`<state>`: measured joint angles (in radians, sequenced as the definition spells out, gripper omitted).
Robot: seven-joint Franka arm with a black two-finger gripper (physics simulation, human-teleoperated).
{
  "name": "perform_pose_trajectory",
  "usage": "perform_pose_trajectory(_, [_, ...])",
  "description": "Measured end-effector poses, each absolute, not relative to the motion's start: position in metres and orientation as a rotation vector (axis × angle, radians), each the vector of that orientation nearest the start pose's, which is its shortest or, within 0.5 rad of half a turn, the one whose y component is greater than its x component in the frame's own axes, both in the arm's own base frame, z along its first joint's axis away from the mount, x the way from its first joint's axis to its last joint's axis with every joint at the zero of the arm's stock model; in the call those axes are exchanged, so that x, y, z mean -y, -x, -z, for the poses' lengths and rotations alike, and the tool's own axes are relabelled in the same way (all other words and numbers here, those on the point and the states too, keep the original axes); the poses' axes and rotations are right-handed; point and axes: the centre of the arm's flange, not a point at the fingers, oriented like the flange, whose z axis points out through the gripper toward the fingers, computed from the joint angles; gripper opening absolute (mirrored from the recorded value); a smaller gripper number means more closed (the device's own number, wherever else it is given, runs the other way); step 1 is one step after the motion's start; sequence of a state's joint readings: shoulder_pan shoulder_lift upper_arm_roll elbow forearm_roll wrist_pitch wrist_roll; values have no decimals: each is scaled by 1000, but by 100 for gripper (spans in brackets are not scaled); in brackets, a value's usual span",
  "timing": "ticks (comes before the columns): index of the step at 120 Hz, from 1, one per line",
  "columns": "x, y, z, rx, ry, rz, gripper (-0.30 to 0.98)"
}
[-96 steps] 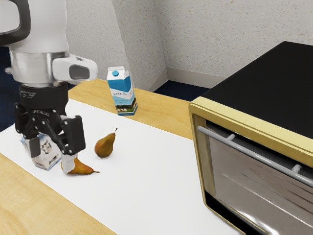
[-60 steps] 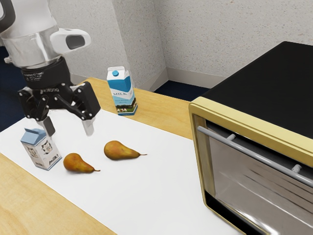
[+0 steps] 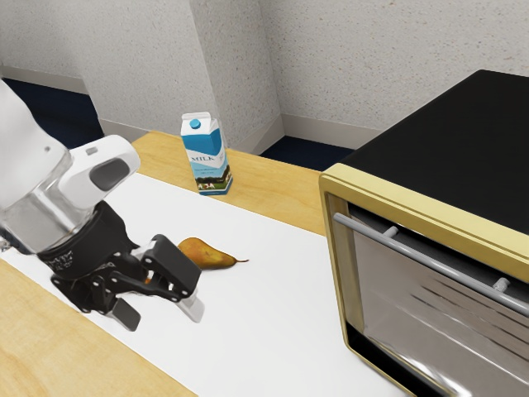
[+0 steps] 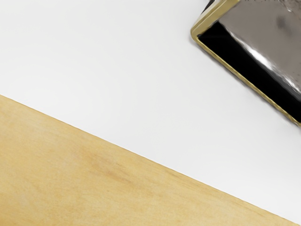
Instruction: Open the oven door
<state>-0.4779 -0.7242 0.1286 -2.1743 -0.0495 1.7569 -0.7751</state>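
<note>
Basically, jaws wide, nothing between them. Gripper (image 3: 159, 312) hangs well apart from the oven door (image 3: 417, 318), which looks shut at the exterior view's right. Guess: moderate weight, stiffish hinge along the bottom; panel probably slick and breakable, so don't push on it. Best grab is the handle bar (image 3: 413, 255), mid-span, then steady pull outward and down.

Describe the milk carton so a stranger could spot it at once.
Find the big black-topped oven, then follow the wooden strip beyond the white sheet toward the exterior view's left. The milk carton stands there: unlike the pear lying on the sheet, it is upright and blue-capped.
</note>
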Motion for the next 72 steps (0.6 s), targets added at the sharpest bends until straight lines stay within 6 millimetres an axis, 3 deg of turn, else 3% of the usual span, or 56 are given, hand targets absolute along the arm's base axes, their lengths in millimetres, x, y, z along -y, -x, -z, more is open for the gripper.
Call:
perform_pose_trajectory(13, [141,-350,-679,676,3404,374,69])
perform_pose_trajectory(35, [157,-383,-678,781,3427,487,69])
perform_pose_trajectory(46, [177,-387,-684,760,3439,545,69])
perform_pose_trajectory(72, [202,-400,-686,768,3453,609,69])
